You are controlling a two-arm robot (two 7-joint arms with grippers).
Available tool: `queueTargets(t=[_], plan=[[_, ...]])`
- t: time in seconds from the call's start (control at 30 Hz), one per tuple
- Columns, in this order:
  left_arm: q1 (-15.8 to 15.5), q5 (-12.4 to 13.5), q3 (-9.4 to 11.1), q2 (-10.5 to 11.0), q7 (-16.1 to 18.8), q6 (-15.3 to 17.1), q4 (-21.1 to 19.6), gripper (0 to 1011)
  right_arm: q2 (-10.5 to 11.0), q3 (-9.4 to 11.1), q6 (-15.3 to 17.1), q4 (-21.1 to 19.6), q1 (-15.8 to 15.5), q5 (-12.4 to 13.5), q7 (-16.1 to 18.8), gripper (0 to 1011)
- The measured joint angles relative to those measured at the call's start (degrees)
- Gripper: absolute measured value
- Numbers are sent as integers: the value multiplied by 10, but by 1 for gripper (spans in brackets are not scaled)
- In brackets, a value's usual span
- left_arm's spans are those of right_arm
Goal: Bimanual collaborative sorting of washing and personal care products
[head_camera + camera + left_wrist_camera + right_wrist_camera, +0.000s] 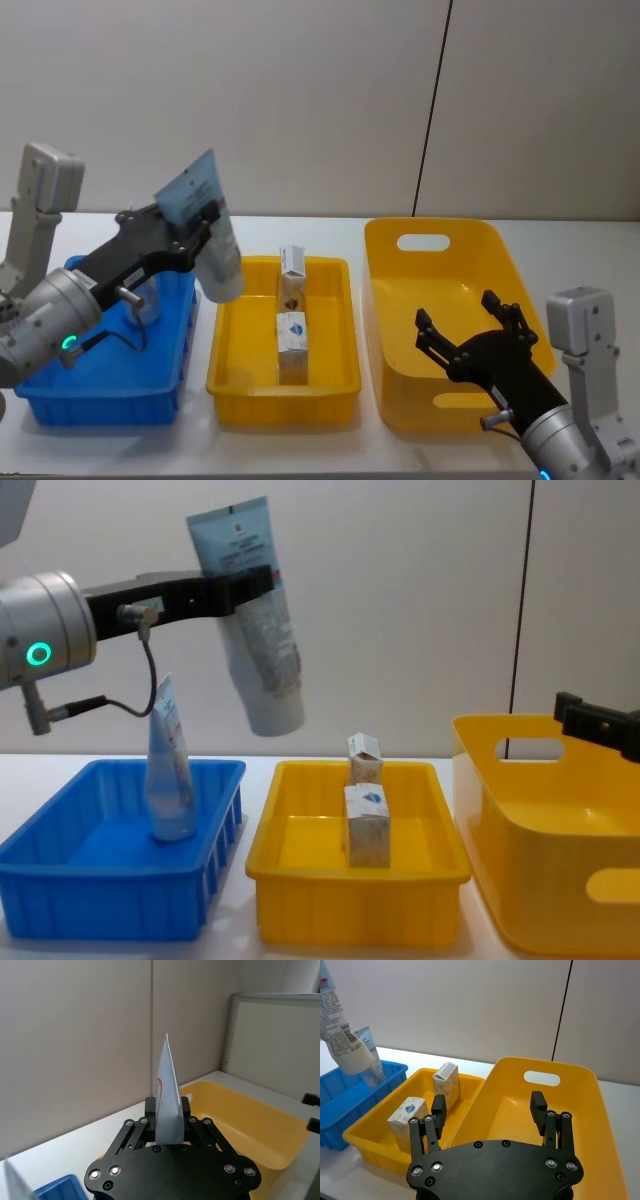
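- left pincer (204,220) clamped on tube (222,265) near crimped end; long axis near-vertical, cap down
- tube held high, seemingly over right edge of blue bin (100,412)
- right pincer (456,310) open, farther off, over large yellow bin (385,240)

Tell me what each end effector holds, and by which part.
The left end effector grips a pale blue tube near its crimped end, cap hanging down. The right end effector is open and holds nothing.

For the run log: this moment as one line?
left pincer: shut on tube, aloft near blue bin | right pincer: open over large yellow bin | yellow tray: two cartons
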Motion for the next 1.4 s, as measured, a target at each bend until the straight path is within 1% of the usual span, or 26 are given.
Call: queueTargets(t=[0.17, 0.23, 0.4, 0.7, 0.73, 0.8, 0.9, 1.03, 1.17, 1.23, 1.4], plan=[[-21, -19, 14, -1, -47, -2, 18, 237, 0, 0, 0, 0, 0, 0, 0, 1002], [-25, -24, 17, -2, -59, -3, 22, 237, 0, 0, 0, 0, 0, 0, 0, 1002], [-46, -40, 32, -7, -102, -4, 41, 237, 0, 0, 0, 0, 0, 0, 0, 1002], [-78, -61, 55, -19, -162, -5, 74, 237, 2, -3, 3, -1, 6, 0, 12, 1002], [-78, -61, 55, -19, -162, -5, 74, 237, 3, -5, 5, -2, 9, 0, 18, 1002], [-85, -65, 60, -21, -174, -5, 80, 237, 5, -7, 9, -2, 14, 2, 26, 1002], [-91, -69, 64, -23, -184, -5, 86, 237, 8, -10, 12, -2, 20, 3, 36, 1002], [-96, -72, 68, -25, -193, -5, 91, 237, 13, -17, 20, -3, 33, 6, 59, 1002], [-99, -75, 71, -26, -199, -5, 95, 237, 19, -26, 26, -5, 48, 9, 84, 1002], [-101, -76, 72, -27, -203, -5, 96, 237, 20, -27, 27, -5, 50, 9, 88, 1002], [-104, -77, 74, -28, -207, -5, 99, 237, 27, -38, 35, -11, 67, 14, 118, 1002]])
